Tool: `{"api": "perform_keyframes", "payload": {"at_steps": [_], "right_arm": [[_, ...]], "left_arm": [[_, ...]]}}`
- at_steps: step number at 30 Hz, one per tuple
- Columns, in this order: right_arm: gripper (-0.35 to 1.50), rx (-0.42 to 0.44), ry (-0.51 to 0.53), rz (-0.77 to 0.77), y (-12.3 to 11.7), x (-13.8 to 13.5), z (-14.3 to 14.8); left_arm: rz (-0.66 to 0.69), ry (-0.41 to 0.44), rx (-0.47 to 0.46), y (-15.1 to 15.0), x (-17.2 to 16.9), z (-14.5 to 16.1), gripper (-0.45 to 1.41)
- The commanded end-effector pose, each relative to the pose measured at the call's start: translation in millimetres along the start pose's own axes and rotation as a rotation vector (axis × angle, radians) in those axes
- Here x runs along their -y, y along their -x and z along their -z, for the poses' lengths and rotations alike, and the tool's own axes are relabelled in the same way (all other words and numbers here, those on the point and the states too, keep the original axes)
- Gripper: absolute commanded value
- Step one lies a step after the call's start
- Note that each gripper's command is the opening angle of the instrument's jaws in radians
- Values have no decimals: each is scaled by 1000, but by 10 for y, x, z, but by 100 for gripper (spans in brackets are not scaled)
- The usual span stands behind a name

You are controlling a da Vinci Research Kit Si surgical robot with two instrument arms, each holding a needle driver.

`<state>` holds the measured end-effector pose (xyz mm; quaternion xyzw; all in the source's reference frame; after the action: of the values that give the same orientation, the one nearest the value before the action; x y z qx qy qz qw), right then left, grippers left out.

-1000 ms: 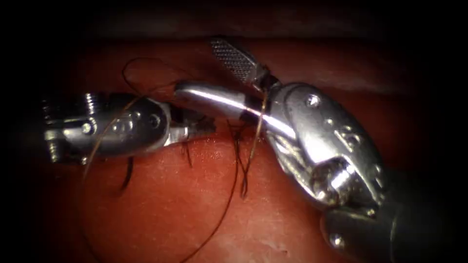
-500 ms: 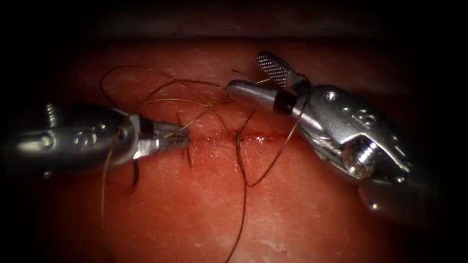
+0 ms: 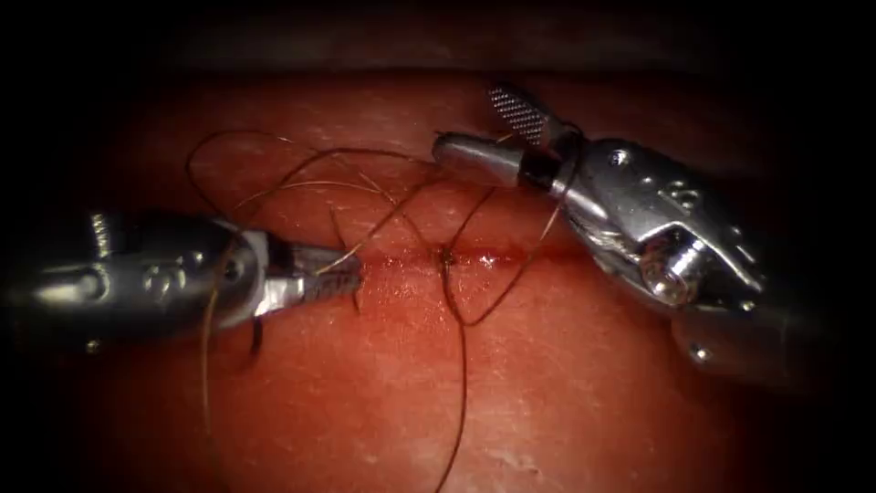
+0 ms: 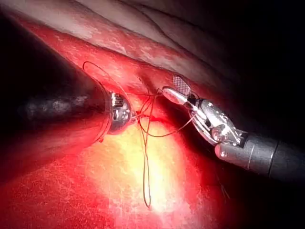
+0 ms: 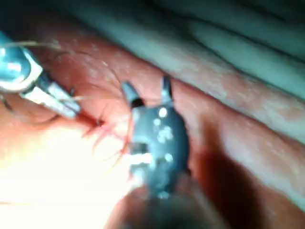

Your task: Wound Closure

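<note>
The cut [image 3: 511,258] runs across the tissue [image 3: 383,402], wet with red fluid, and a stitch [image 3: 444,257] crosses it. My left tool [image 3: 339,274] lies over the cut's left end with its jaws shut on the thread [image 3: 388,215]. From there the thread runs up and to the right, to the right tool [image 3: 470,120]. That tool hovers above the cut's right part with its jaws open and a bit of thread passing between them. A turn of thread lies around its lower jaw and neck. In the left wrist view, the thread [image 4: 145,157] trails down from the stitch. In the right wrist view, the right tool [image 5: 147,86] stands open.
Loose thread loops [image 3: 237,151] lie on the tissue above the left tool, and a long strand [image 3: 461,393] runs toward the near edge. Short dark thread ends [image 3: 351,297] stick out below the cut. The left tool [image 5: 52,100] is seen in the right wrist view.
The tools have drawn apart, the right tool up and to the right, the left tool to the left. The thread is now stretched out between them over the cut.
</note>
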<state>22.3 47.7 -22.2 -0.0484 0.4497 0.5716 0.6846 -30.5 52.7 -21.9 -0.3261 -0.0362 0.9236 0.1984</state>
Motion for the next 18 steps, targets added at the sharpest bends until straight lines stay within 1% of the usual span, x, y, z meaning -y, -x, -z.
{"api": "perform_keyframes", "payload": {"at_steps": [1,2,3,5,7,10,11,12,15,17,18], "right_arm": [[58,18,6,-10,6,-1,-13],[56,44,11,-19,10,-5,-17],[56,44,11,-19,10,-5,-17],[54,95,26,-12,19,-11,-25],[54,134,33,-2,23,-14,-31],[54,191,48,11,25,-19,-44],[53,225,51,10,25,-23,-54],[51,240,54,19,24,-24,-58],[51,289,36,52,27,-24,-72],[49,332,-12,126,37,-14,-86],[49,332,-12,126,37,-14,-86]], "left_arm": [[-2,1,0,0,-1,-5,-35],[-3,4,2,2,-3,-1,-35],[-3,4,2,2,-3,-1,-35],[-11,8,4,5,-6,4,-35],[-10,10,3,5,-9,8,-35],[-12,14,5,0,-11,13,-35],[-20,16,5,-4,-11,17,-35],[-24,17,5,-6,-12,18,-35],[-32,20,4,-11,-12,22,-35],[-36,16,5,-13,-11,23,-35],[-36,16,5,-13,-11,23,-35]]}}
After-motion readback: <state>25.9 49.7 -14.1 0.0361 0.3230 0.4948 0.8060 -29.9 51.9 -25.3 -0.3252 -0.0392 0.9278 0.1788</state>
